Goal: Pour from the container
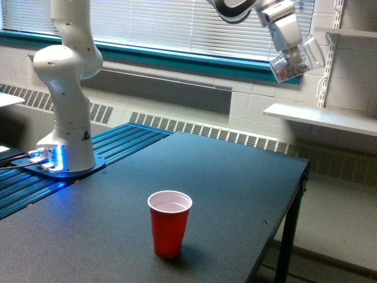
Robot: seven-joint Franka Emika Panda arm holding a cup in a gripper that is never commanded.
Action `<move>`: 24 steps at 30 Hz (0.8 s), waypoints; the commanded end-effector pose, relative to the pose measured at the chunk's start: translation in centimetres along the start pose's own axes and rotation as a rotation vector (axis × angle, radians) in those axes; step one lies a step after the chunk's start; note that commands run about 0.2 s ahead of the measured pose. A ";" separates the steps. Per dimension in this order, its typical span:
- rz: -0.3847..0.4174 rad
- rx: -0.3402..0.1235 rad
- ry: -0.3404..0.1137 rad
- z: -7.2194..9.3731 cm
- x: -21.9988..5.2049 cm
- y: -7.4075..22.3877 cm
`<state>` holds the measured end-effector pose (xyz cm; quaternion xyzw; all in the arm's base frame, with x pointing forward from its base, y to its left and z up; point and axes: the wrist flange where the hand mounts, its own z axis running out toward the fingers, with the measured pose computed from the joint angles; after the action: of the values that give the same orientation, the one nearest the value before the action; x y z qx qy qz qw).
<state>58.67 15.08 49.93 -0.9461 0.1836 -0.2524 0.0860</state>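
Container (296, 62) clear plastic, tilted, clamped in gripper (287, 36); red cup (169, 223) upright, round-rimmed

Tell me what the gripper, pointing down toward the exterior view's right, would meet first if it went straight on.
Probably the white shelf below the gripper, which holds the clear cup; depth is unclear, so it might pass in front.
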 end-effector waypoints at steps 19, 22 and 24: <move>0.061 -0.155 -0.028 1.9 -3.2 2.4; 0.086 -0.217 -0.026 2.1 -3.5 4.8; 0.096 -0.245 -0.018 1.9 -3.6 6.2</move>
<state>55.54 15.77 45.57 -0.9574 0.1891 -0.2180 0.0056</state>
